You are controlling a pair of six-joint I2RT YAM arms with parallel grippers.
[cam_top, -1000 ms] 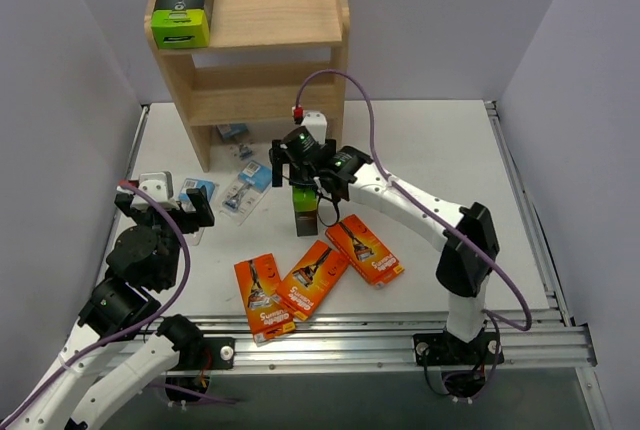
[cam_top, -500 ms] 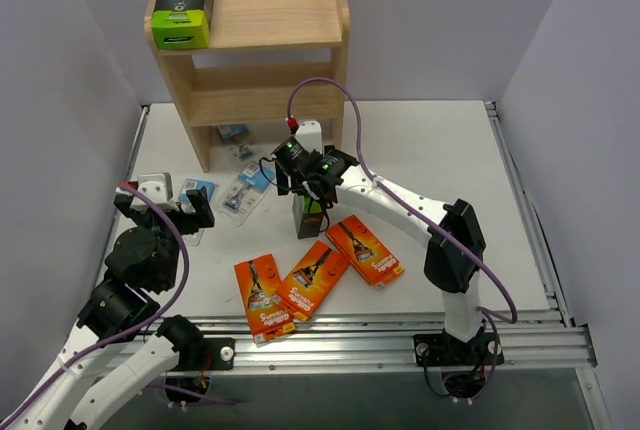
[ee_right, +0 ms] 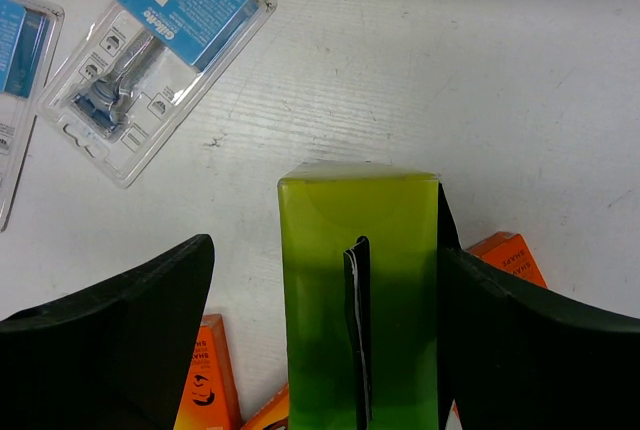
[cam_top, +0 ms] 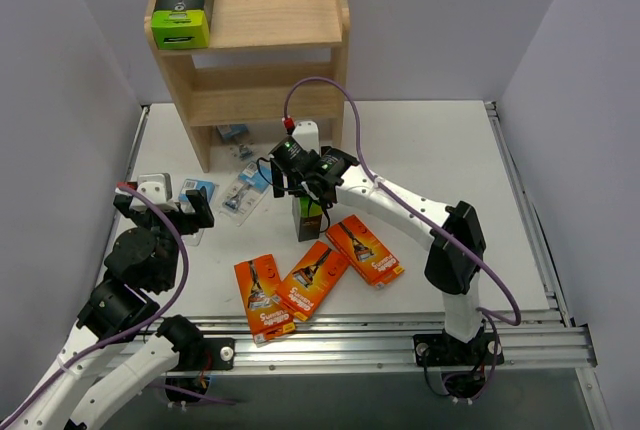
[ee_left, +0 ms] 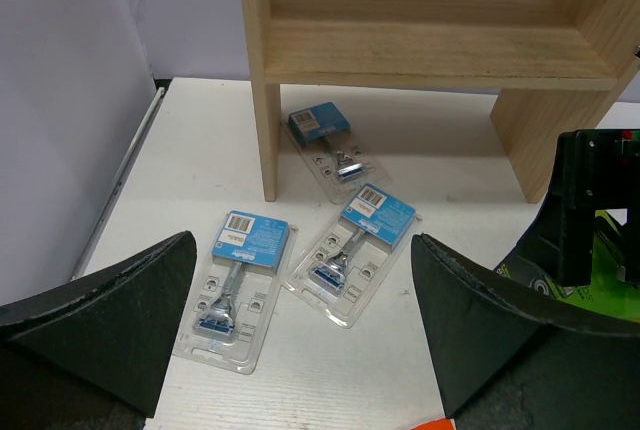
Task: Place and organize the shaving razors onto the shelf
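A black-and-lime-green razor box stands upright on the table. My right gripper is down over it and open. In the right wrist view the box sits between the jaws of this gripper: the right finger touches its side, the left finger stands apart. A second green box lies on the top tier of the wooden shelf. Three orange boxes lie near the front. My left gripper is open above two blister packs. A third pack lies under the shelf.
The shelf's middle tier holds nothing. Orange boxes lie close on both sides of the standing green box. A metal rail runs along the table's front edge, and walls close in left and right.
My right arm has shifted slightly left and come lower over the standing green box. The left arm has stayed put.
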